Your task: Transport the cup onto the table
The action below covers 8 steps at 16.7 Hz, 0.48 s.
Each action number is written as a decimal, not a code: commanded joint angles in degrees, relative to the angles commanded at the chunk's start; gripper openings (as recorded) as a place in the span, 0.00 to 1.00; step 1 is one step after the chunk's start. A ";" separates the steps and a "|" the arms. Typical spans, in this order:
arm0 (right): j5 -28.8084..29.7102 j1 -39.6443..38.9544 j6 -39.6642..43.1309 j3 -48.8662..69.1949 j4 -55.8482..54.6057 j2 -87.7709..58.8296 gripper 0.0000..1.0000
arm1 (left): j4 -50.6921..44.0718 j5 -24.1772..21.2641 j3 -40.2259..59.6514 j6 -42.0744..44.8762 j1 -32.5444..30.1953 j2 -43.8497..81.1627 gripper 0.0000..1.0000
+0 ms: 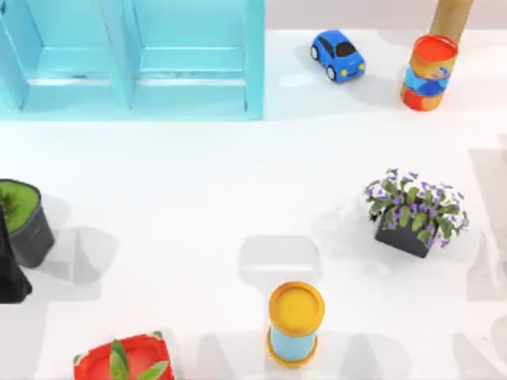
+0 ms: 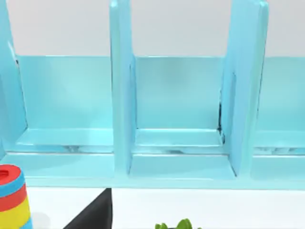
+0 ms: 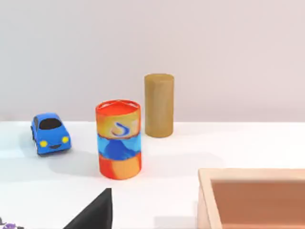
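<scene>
Cup: we cannot tell where it lies, nor how it sits relative to either gripper. Table (image 1: 198, 198) is white, with a turquoise shelf unit (image 1: 135, 55) at its far left. Our left arm (image 1: 11, 269) is at the left edge, beside a green-topped pot (image 1: 28, 222). Left gripper (image 2: 93, 213) faces the shelf compartments. Right gripper (image 3: 93, 212) faces the orange-and-blue can (image 3: 118, 139). Grip state of both: we cannot tell.

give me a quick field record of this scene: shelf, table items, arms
shelf: turquoise shelf unit, far left of table, visible compartments bare
far right: blue toy car, orange-and-blue can, tan cylinder
right: potted purple flowers
near edge: yellow-lidded cylinder, red planter
left edge: dark green-topped pot
left arm: dark part at left edge
</scene>
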<state>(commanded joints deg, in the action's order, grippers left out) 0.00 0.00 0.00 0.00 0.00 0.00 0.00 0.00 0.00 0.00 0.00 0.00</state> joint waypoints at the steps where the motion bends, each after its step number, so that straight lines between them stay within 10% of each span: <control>1: 0.00 0.00 0.00 0.00 0.00 0.00 1.00 | 0.00 0.00 0.00 0.00 0.00 0.00 1.00; 8: 0.12 6.81 6.66 11.42 11.75 -12.76 1.00 | 0.00 0.00 0.00 0.00 0.00 0.00 1.00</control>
<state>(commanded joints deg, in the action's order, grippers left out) 0.12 6.81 6.66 11.42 11.75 -12.76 0.00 0.00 0.00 0.00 0.00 0.00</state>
